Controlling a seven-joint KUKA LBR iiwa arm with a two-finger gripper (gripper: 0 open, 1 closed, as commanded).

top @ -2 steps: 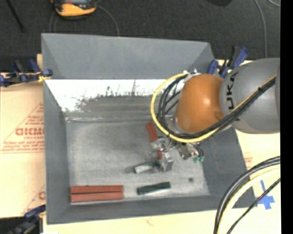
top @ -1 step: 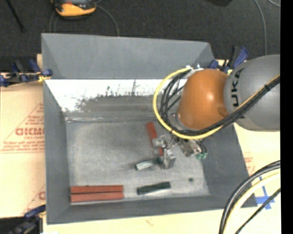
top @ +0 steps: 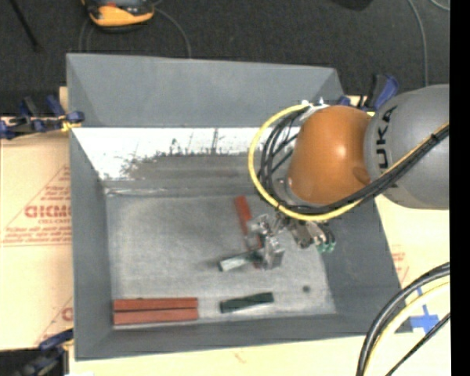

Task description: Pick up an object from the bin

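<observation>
Grey bin (top: 157,233) floor lies beneath my gripper (top: 265,246), open or closed I cannot tell, so I'd centre over the small grey piece (top: 233,264) before lifting.

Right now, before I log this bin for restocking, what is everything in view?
bin: one, grey, centre
flat block: one or two together, reddish-brown, floor's front left
small bar: one, dark green, floor front, right of block
thin stick: one, red, mid floor, behind gripper
small piece: one, pale, beside gripper, view's left
devices: two, orange-black, beyond the bin
gripper: one, metallic, low over mid floor
arm: one, grey, orange cover, from right
</observation>
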